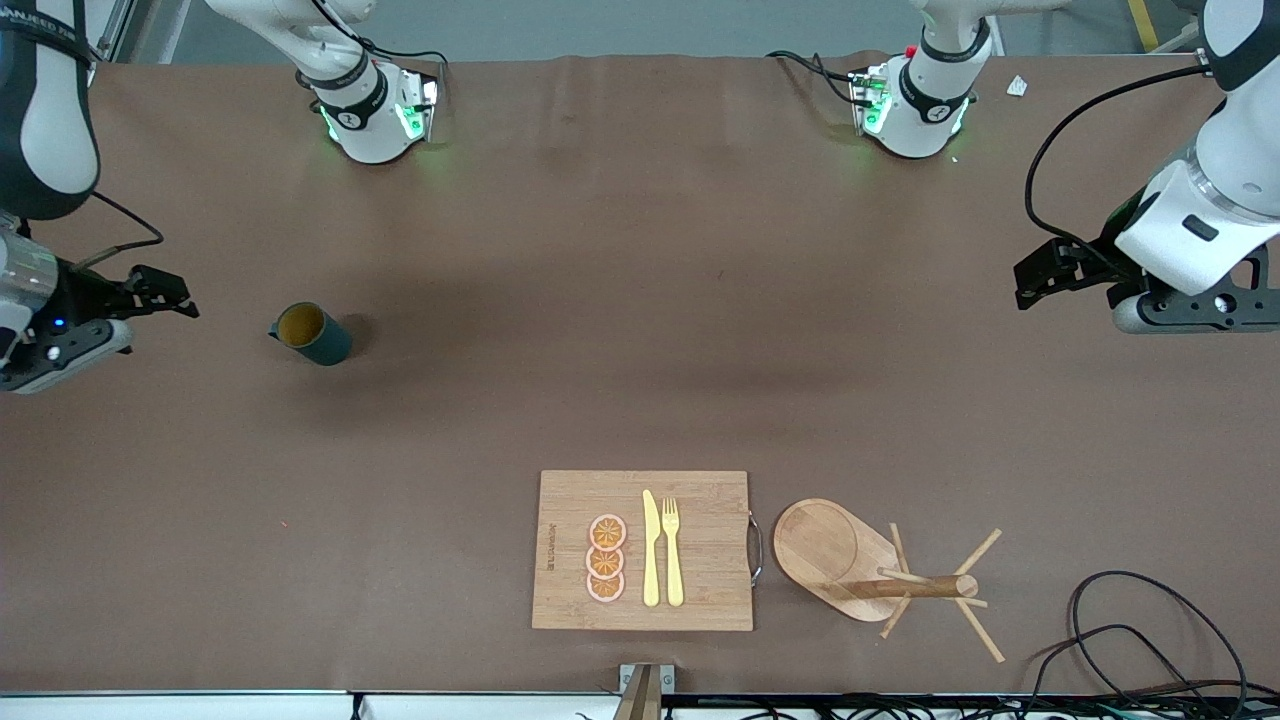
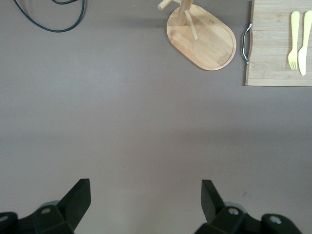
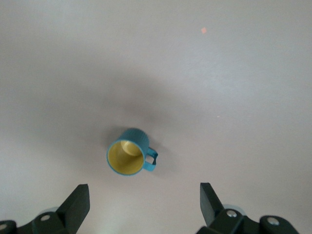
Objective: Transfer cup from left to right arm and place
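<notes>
Both arms hover: right claw (image 1: pixel 165 295) open near upright cup (image 1: pixel 312 334); left claw (image 1: pixel 1040 272) seemingly open.

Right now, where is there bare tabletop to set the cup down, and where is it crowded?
The widest bare stretch lies between the cup and the left hand, farther from the camera than the cutting board. The brown table is also bare beside the board, toward the right arm's end. It is crowded where board and peg stand sit close together. The right hand, open, waits beside the cup.

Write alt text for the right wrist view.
A dark teal cup stands upright on the brown table, its yellowish inside and small handle showing. The right gripper hangs open above the table beside it, touching nothing.
</notes>
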Tool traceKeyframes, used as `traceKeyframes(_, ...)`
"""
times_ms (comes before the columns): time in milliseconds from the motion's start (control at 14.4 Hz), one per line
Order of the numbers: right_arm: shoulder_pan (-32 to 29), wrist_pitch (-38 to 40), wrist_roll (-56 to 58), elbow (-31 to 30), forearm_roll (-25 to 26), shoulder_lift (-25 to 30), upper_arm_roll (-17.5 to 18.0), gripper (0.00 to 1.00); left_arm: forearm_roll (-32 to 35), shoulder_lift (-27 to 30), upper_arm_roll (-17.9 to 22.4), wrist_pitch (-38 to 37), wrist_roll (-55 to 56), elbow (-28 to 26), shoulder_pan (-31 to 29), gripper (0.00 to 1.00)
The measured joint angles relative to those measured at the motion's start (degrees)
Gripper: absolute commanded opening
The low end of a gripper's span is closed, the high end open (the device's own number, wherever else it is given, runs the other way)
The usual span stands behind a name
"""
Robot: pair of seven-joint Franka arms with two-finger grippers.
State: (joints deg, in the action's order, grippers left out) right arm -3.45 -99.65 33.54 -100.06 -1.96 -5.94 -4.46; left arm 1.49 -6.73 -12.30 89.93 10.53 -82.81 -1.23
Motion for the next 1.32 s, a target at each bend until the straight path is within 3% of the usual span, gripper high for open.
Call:
traceKeyframes(277,0.21,1.04,-12.21,3.0,0.01,-0.16,0.2,1.0,0.0,0.0,0.0,0.0,0.0,0.01,-0.01,1.0)
traceKeyframes(901,-0.02,13.12,-30.01,16.31,-0.02,-0.16,0.01,1.0,0.0,0.0,0.01,0.0,0.01,0.01,-0.2,1.0)
traceKeyframes(1316,1.44,14.77,-38.43,18.06,-0.03,-0.38,0.48,1.0,0.0,0.0,0.02,0.0,0.01,0.01,-0.22,1.0)
